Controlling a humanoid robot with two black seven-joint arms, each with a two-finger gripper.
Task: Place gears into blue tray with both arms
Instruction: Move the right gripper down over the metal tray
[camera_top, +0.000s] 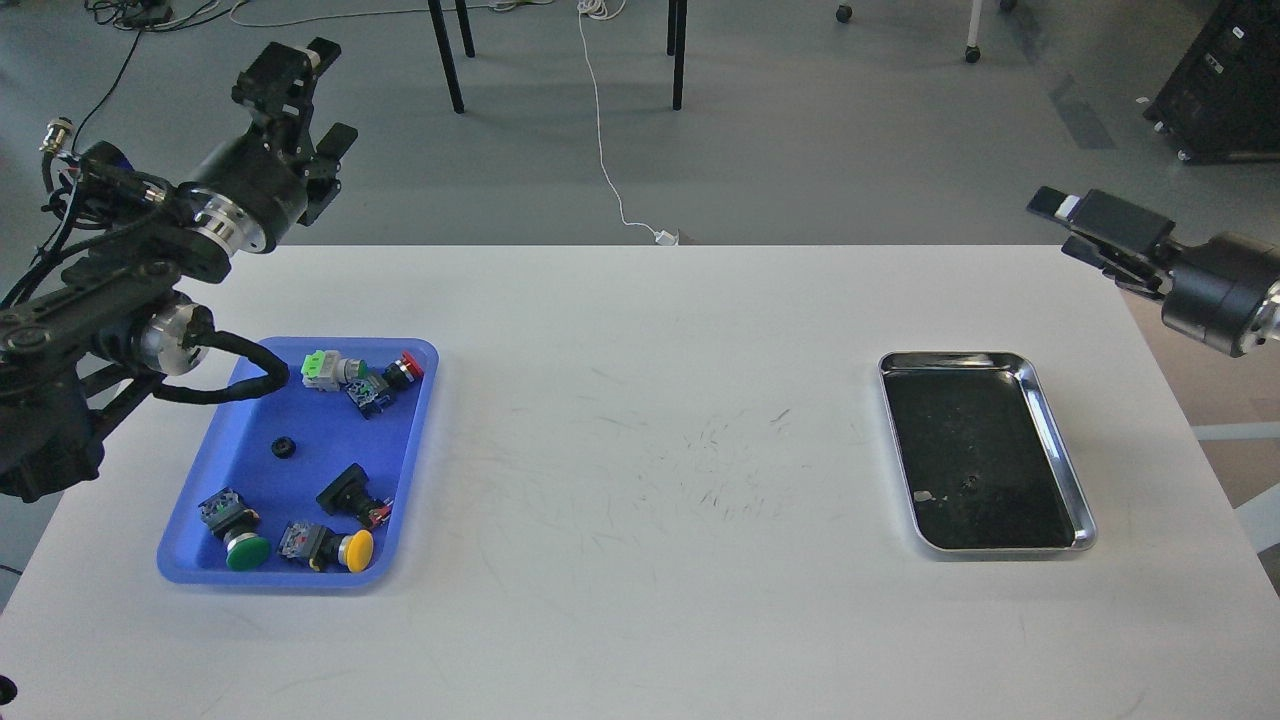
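The blue tray (410, 470) lies on the left of the white table. One small black gear (283, 448) rests on its floor near the middle. My left gripper (318, 100) is raised above and behind the tray's far-left corner; its fingers are spread open and hold nothing. My right gripper (1062, 225) hovers at the far right, beyond the table's back-right corner, fingers apart and empty. A tiny dark speck (968, 485) in the steel tray may be another gear, but it is too small to tell.
Several push-button switches, with green (246, 551), yellow (357, 550) and red (410, 366) caps, lie in the blue tray. A shiny steel tray (1060, 440) with a dark bottom sits on the right. Chair legs and a white cable are on the floor beyond the table.
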